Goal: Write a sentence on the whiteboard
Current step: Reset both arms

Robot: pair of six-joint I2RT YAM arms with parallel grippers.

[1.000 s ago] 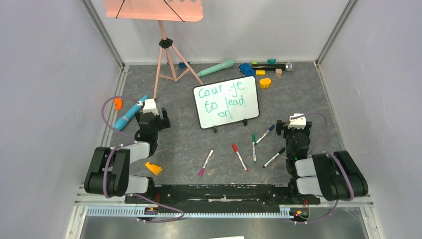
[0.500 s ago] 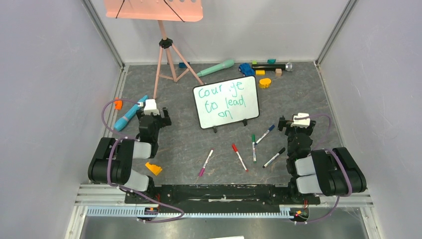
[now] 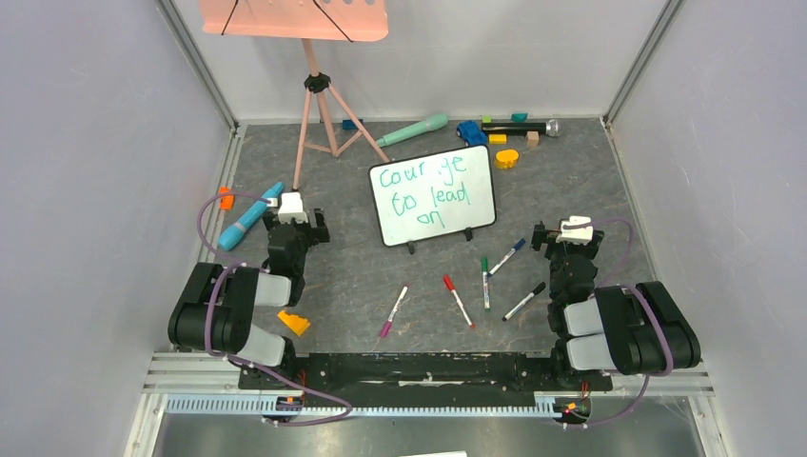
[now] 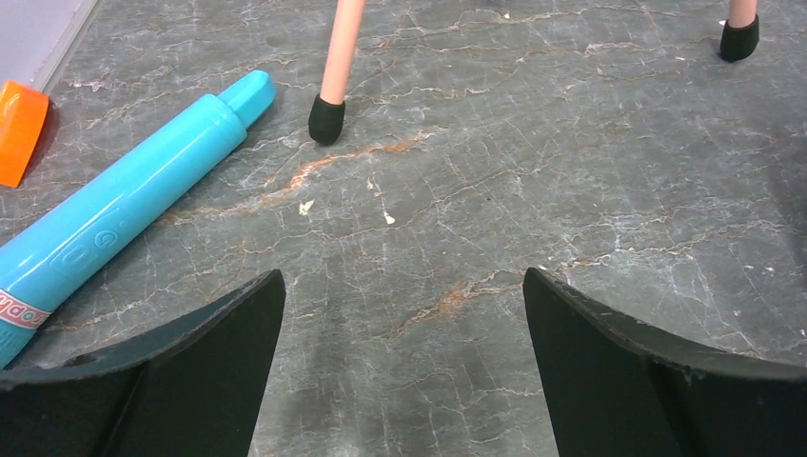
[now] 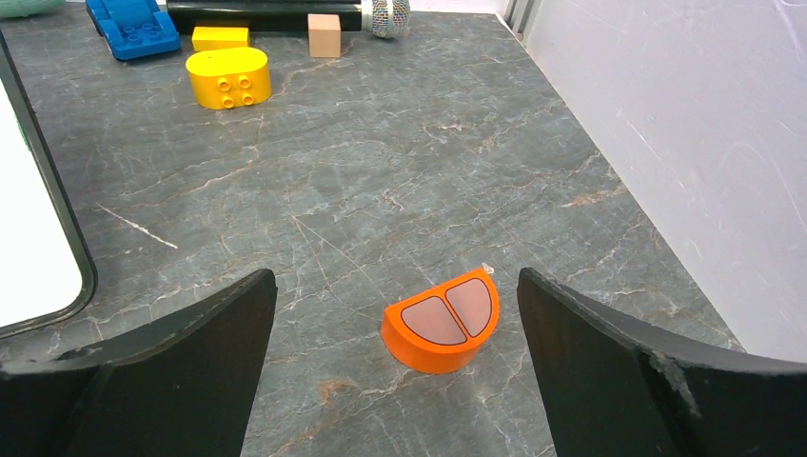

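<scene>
Apparently written: whiteboard lettered, both arms empty

Whiteboard [image 3: 433, 195] stands propped on its feet mid-counter [image 3: 352, 271], beyond five loose markers. Sentence [image 3: 419, 198] in teal, three lines; the top line shows a gap after "cour". Left gripper [image 4: 400, 362] jaws wide apart, nothing between them. Right gripper [image 5: 395, 371] likewise apart and empty, orange half-round block [image 5: 442, 321] just ahead.

Judgement: if the gap needs filling, the green marker [image 3: 484, 282] lies left of the right arm. Grip it mid-barrel and press lightly, so the board neither tips nor smears.
</scene>
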